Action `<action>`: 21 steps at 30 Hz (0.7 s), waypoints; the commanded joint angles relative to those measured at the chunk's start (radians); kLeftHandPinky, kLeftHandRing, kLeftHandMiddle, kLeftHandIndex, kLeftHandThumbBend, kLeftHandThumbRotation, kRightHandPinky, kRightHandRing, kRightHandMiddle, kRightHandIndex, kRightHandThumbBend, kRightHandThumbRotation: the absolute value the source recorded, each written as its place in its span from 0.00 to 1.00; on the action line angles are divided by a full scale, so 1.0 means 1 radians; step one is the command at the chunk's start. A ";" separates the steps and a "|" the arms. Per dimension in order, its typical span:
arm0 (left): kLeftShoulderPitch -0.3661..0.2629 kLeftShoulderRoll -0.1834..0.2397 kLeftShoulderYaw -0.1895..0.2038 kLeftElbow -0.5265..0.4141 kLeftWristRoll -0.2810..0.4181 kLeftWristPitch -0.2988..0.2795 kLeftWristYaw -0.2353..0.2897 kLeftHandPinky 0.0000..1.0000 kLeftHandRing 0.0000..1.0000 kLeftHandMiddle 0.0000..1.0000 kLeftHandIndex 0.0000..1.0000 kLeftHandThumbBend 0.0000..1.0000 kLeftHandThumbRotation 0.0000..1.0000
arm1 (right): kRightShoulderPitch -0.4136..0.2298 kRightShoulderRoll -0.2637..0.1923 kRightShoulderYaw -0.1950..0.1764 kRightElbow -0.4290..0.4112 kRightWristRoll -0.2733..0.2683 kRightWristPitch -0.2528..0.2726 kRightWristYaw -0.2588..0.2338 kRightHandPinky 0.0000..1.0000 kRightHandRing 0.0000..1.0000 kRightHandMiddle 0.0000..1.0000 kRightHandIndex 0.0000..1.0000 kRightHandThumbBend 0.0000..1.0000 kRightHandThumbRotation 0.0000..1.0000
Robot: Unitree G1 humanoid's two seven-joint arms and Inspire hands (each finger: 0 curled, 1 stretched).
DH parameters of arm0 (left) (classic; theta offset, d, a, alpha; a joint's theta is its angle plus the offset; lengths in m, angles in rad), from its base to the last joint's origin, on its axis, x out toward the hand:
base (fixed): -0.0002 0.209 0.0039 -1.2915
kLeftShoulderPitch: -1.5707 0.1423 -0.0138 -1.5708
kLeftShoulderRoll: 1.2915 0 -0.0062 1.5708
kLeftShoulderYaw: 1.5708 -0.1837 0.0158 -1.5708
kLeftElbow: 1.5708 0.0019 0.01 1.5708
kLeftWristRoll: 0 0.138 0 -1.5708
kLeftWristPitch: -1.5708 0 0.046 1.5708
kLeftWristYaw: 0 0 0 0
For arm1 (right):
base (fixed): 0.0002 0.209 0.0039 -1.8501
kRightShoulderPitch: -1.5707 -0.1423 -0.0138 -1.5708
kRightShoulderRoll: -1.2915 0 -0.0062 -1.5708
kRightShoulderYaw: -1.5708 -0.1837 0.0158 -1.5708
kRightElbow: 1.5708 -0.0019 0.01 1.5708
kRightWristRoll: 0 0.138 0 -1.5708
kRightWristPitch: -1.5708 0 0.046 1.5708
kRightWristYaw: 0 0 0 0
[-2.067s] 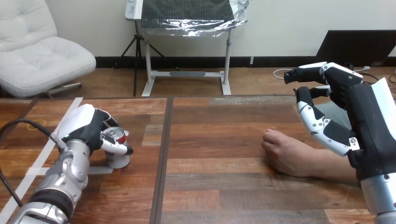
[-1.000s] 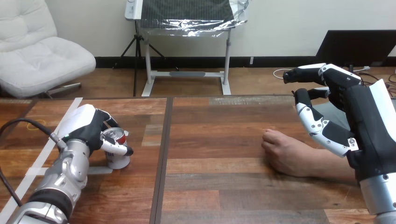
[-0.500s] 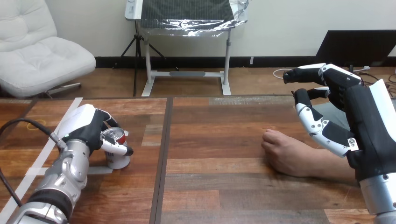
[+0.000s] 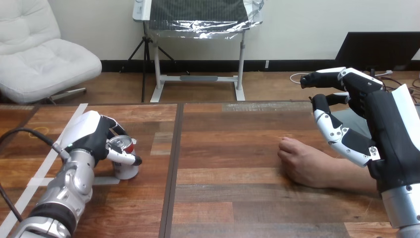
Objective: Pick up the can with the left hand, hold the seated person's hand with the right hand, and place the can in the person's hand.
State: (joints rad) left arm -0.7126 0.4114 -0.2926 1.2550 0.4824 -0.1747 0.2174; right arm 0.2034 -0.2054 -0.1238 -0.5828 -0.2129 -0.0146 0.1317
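Left hand (image 4: 91, 138) curled round can (image 4: 127, 170), right hand (image 4: 379, 124) spread near the person's hand (image 4: 302, 162); a loose grip could drop it

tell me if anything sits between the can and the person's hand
Nothing visible does: only bare wooden table lies between the silver drink can, gripped by the left robot hand, and the person's hand resting at the right.

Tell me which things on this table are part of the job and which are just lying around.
Part of the job: the can, gripped by the left hand; the person's hand, resting on the table; the right hand, open above it.
Lying about: the white tape strips stuck on the table.
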 commanded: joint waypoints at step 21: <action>0.024 0.002 0.030 -0.241 -0.015 -0.138 0.026 0.32 0.38 0.45 0.51 0.69 0.00 | -0.045 -0.015 -0.005 -0.020 0.006 -0.021 -0.005 0.64 0.75 0.71 0.63 0.21 0.00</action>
State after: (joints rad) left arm -0.6560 0.4085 -0.2770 1.1541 0.4751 -0.2637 0.2174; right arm 0.2034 -0.2049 -0.1237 -0.5828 -0.2128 -0.0155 0.1317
